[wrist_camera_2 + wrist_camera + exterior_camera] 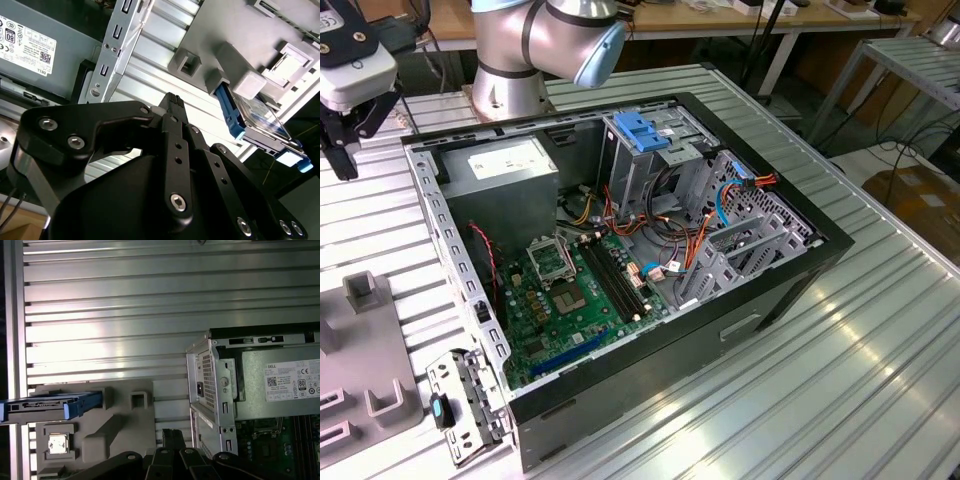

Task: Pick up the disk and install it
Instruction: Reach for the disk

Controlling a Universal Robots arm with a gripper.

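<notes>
Black, the gripper [172,100] has its fingertips pressed together on nothing, as we see in both wrist views. In the exterior view it hangs at the upper left of the frame, over the ribbed aluminium table [840,380]. Apart from it, the disk [40,407] stands on edge between blue rails on the grey fixture [120,415], beside the open computer case [650,390].

Hand [172,99] fingertips pressed together (empty), pointing down; arm [525,40] bent at elbow.
</notes>
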